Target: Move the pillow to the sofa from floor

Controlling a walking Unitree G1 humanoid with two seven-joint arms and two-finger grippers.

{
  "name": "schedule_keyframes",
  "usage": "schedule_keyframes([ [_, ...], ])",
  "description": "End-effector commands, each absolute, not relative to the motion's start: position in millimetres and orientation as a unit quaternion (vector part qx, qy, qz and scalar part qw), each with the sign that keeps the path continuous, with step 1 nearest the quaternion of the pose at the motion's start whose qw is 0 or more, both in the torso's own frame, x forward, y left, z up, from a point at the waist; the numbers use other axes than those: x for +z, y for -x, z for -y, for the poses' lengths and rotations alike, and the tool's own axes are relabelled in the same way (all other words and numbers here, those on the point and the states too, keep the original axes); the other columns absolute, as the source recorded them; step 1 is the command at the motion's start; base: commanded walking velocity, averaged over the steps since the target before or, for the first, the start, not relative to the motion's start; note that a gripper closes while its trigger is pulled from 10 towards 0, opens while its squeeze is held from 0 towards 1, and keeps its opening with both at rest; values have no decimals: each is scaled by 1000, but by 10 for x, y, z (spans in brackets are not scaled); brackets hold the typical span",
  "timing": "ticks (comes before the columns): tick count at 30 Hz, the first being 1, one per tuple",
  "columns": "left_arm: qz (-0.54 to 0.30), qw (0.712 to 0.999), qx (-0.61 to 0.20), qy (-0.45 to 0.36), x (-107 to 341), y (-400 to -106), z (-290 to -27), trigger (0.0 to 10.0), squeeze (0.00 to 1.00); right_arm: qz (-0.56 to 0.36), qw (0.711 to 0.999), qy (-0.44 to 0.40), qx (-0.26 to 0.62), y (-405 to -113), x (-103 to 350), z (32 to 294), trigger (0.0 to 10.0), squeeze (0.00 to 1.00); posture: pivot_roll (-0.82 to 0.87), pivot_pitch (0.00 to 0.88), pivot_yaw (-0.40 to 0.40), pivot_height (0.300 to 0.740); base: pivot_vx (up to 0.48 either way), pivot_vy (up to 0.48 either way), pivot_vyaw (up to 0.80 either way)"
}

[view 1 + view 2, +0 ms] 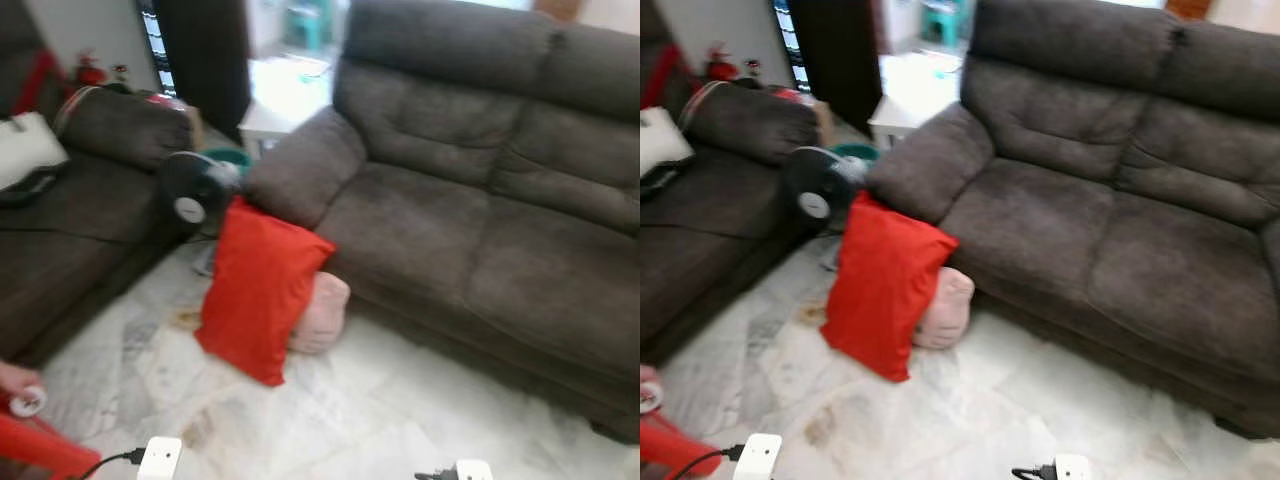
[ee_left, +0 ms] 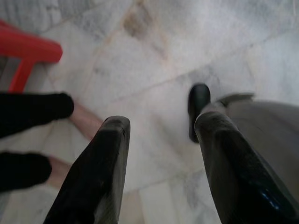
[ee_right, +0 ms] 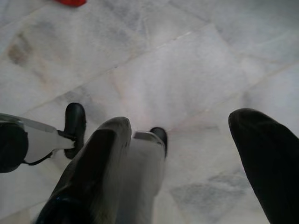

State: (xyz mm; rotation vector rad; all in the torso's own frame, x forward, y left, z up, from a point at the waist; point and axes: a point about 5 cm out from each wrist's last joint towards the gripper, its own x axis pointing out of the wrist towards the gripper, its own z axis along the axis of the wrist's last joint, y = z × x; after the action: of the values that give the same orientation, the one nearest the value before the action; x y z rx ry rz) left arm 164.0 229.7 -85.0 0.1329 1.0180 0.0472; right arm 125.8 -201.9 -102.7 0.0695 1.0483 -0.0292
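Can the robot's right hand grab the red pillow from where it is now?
Probably not yet. The red pillow leans on the sofa well ahead, while the right gripper hangs open and high over the marble floor. Nothing blocks the way; it looks too far.

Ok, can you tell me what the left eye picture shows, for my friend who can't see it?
A red pillow stands on the pale marble floor, leaning against the front of a big dark brown sofa, with a pink pillow tucked behind it. A black fan sits between that sofa and a second dark sofa.
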Motion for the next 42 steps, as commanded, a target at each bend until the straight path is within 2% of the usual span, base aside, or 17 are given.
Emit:
schedule_keyframes([
  [1, -486, 871, 20, -65, -843, -1653, -2303, 10000, 0, -507, 861, -40, -22, -1203, -1044, 2030, 10000, 0, 68, 9, -45, 740, 0, 0, 0],
  [36, -484, 872, 23, -64, -842, -1654, -2306, 10000, 0, -503, 863, -40, -19, -1216, -1039, 2021, 10000, 0, 69, 12, -46, 740, 0, 0, 0],
  [42, -484, 872, 24, -64, -841, -1654, -2310, 10000, 0, -503, 863, -37, -17, -1215, -1040, 2019, 10000, 0, 70, 14, -46, 740, 245, 0, 0],
])
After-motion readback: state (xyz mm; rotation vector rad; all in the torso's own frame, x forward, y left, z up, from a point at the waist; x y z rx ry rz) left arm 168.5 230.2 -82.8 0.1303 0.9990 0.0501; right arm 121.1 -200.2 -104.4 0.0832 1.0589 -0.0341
